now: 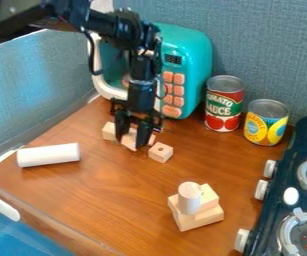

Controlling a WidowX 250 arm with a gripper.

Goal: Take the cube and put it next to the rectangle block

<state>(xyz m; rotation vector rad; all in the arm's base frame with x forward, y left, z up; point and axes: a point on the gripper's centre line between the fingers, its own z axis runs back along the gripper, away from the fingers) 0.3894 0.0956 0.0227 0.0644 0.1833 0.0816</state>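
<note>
The gripper (pixel 132 137) hangs low over the wooden table, in front of the turquoise toy microwave. Directly at its tip is a pale wooden block (pixel 128 142), partly hidden by the gripper; whether it is held cannot be made out. Just right of the gripper lies a small wooden cube (pixel 160 152) with a hole in its top. Close on the gripper's left sits another pale block (pixel 108 131), also partly covered. A flat, rectangular-looking wooden block (pixel 201 219) lies at the lower right, bearing a smaller block (pixel 210 196) and an upright pale cylinder (pixel 190 198).
The microwave (pixel 187 60) stands behind the gripper, with a tomato sauce can (pixel 224 104) and a yellow-labelled can (pixel 266 123) to its right. A white cylinder (pixel 48 155) lies at the left. The black toy stove (pixel 292 175) borders the right side.
</note>
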